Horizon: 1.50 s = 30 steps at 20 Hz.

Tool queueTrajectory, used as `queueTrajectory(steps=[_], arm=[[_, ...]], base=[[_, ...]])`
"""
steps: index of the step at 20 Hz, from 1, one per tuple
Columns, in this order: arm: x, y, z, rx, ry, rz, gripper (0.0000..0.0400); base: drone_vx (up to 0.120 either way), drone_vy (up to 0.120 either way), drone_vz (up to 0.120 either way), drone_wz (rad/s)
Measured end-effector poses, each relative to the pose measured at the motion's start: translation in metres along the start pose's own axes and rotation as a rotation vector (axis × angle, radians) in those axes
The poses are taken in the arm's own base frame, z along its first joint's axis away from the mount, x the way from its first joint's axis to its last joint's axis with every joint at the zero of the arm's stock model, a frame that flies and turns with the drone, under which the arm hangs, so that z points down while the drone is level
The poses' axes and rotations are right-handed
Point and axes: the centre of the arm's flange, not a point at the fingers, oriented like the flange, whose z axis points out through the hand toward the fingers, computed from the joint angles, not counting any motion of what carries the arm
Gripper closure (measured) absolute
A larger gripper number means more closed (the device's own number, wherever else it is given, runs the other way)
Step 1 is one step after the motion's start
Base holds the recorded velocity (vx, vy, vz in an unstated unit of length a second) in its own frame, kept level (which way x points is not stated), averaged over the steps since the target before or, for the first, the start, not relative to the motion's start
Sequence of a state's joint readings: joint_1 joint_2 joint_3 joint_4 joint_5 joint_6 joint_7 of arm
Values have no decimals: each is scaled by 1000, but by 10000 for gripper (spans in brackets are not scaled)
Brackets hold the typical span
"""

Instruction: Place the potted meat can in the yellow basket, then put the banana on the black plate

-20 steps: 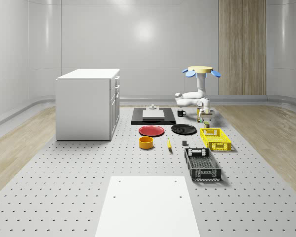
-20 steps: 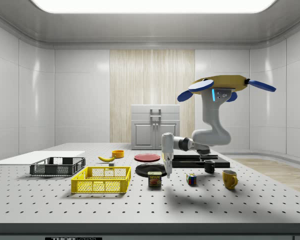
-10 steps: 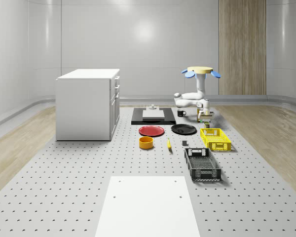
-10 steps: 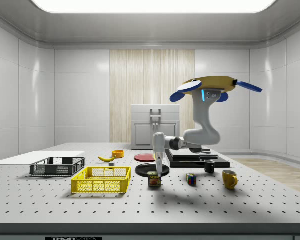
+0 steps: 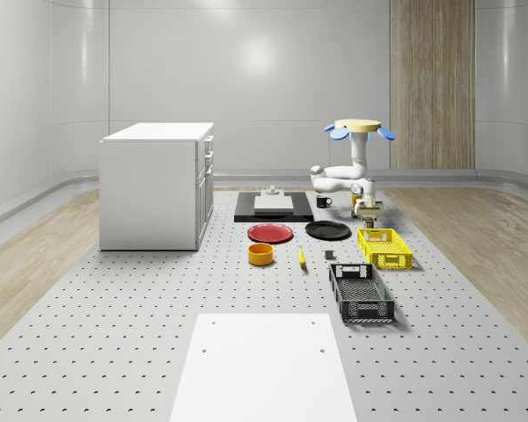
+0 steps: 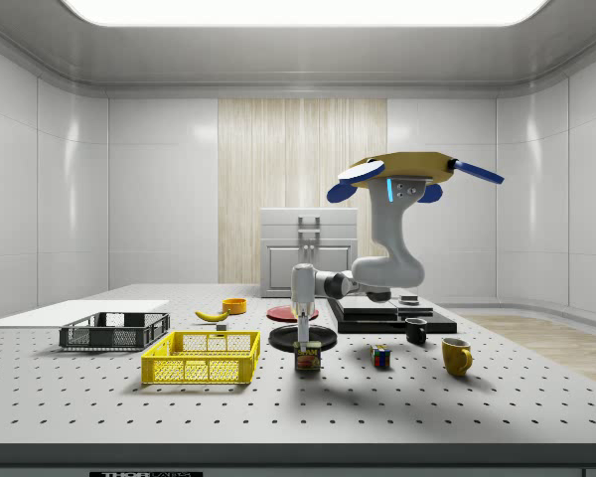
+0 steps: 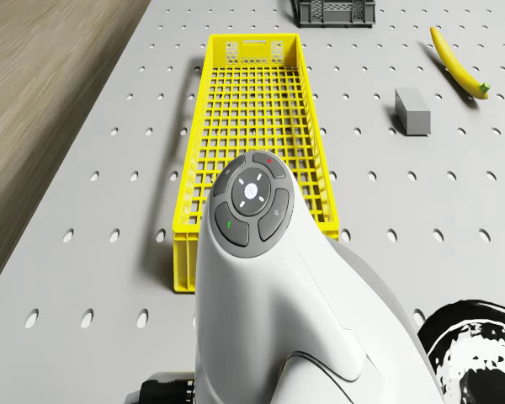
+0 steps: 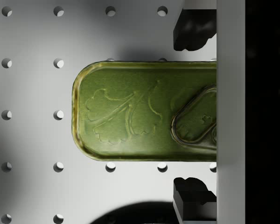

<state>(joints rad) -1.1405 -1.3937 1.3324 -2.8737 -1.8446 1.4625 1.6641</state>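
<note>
The potted meat can (image 6: 308,358) is seen upright on the desk (image 6: 377,407), just beside the yellow basket (image 6: 203,359). The banana (image 6: 212,315) lies flat farther back, well apart from the black plate (image 6: 300,339).

Embossed olive metal on the can (image 8: 144,112) lid, dull sheen, pull tab pressed in. Matt grey perforated table (image 7: 93,252). Yellow plastic lattice on the basket (image 7: 257,109). Smooth glossy white shell on the arm (image 7: 278,303). Shiny black plate (image 7: 480,349). Wood-grain floor (image 7: 42,76) alongside, satin.
</note>
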Motion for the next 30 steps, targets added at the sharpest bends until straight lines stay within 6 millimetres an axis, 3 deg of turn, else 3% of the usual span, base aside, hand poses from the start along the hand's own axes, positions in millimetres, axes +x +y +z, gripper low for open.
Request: queueTrajectory(steps=[11,16,19,25,30], arm=[[-6,6,22,0,0,0,0],[-7,7,26,0,0,0,99],[-7,7,26,-1,2,2,104],[-7,7,12,-2,3,2,117],[-7,7,-3,-2,5,0,117]], base=[[0,0,0,0],[0,0,0,0],[0,0,0,0],[0,0,7,0],[0,0,120,0]])
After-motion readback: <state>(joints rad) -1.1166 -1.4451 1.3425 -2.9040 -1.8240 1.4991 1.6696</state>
